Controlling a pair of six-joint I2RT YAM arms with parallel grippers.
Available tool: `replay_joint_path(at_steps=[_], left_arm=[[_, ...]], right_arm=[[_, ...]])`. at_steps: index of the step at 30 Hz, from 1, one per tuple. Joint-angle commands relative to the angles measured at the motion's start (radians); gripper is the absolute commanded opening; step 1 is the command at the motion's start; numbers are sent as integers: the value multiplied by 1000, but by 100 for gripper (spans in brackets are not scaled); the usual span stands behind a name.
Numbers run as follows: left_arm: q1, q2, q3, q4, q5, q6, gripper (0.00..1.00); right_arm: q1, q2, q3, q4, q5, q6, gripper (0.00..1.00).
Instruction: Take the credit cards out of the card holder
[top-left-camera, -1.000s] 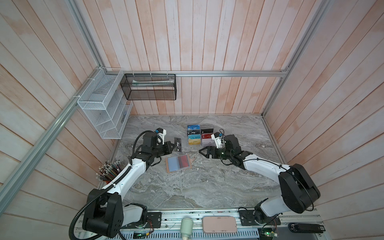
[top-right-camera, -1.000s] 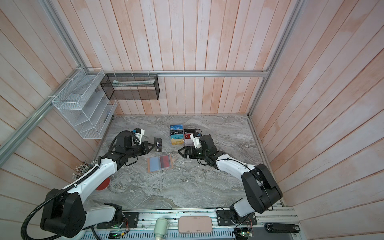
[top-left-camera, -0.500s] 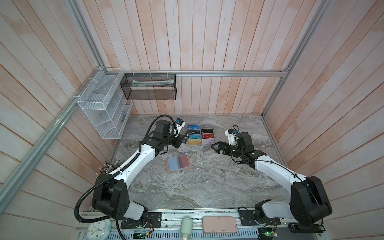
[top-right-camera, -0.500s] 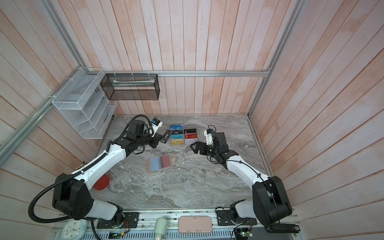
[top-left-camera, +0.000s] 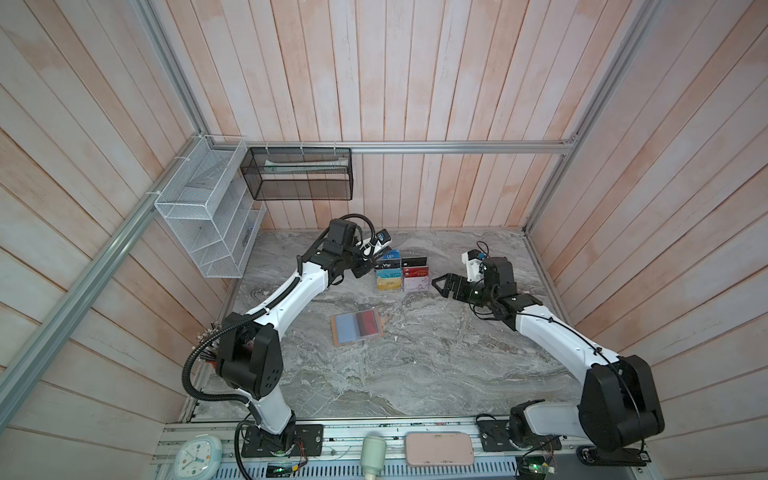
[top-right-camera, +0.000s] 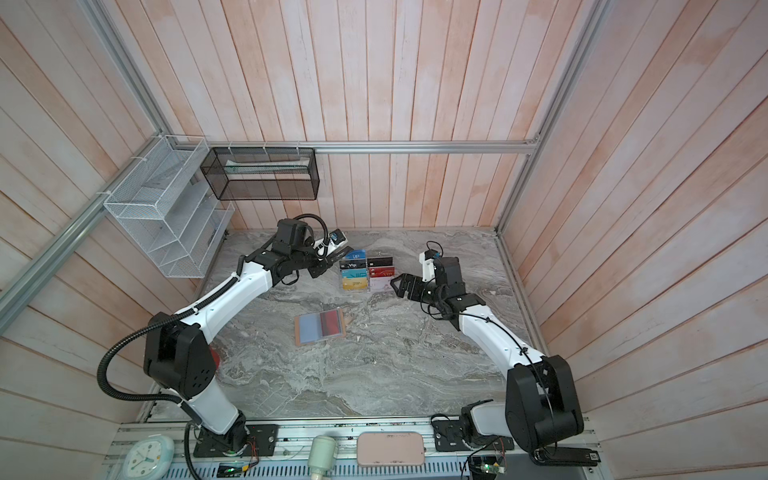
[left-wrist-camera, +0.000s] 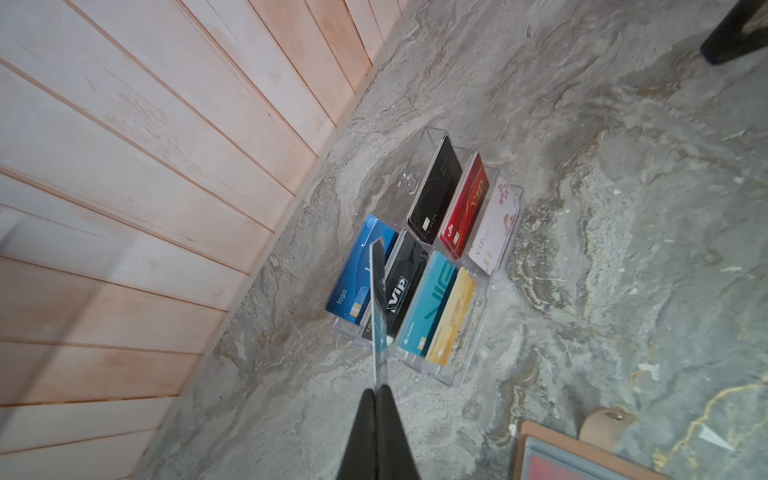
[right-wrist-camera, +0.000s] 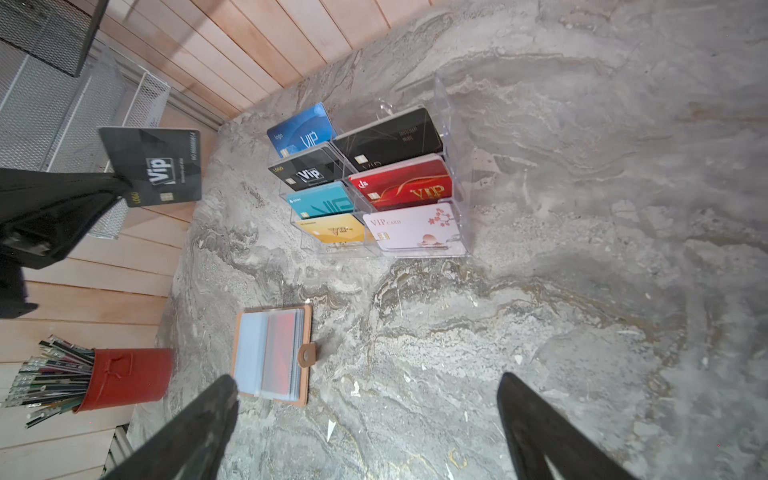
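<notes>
The tan card holder (top-left-camera: 337, 337) lies open on the marble table, in both top views, showing pale blue sleeves and its snap tab (right-wrist-camera: 306, 354). A dark red credit card (right-wrist-camera: 281, 347) sits behind the sleeve on the tab's side. My left gripper (left-wrist-camera: 377, 388) is shut on one corner of a black "Vip" credit card (right-wrist-camera: 156, 166) and holds it in the air over the left column of the clear rack. To the right of that rack my right gripper (right-wrist-camera: 368, 395) hovers above the table, open and holding nothing. The plain black card stands in the rack.
A clear acrylic rack (right-wrist-camera: 446, 104) with several coloured cards stands at the back middle. A red cup of pens (right-wrist-camera: 129, 378) is at the left wall. White (top-left-camera: 208, 216) and black (top-left-camera: 299, 174) mesh baskets hang on the walls. A pink case (top-left-camera: 439, 449) lies on the front rail.
My left gripper carried the black Vip card from beside the card holder back to the rack. My right gripper drew away to the right, staying open.
</notes>
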Motion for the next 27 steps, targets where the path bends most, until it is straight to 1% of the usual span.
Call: replay_joint_path(at_steps=[1,4,7,12,16,21,24,27], left_arm=[[-3,39,47,-16,-14,154,0],[-7,91,101,-53,-2,215,0],[-11,138,157,-94,9,248,0],[-30,200,197,-140,-20,326,0],[-43,220,186,-114,-29,344,0],[-47,262,222,-138,-49,367,0],[-47,271,232,-129,-48,369,0],[-47,284,245,-138,-45,377,0]], right_arm=[[-4,34,69,-23,34,-34,98],[-4,65,116,-42,56,-53,98],[-4,96,160,-70,70,-84,98],[0,114,186,-78,55,-117,98],[19,111,184,-61,58,-160,98],[54,110,187,-37,78,-215,98],[85,114,192,-27,111,-224,98],[98,131,202,-25,114,-218,98]])
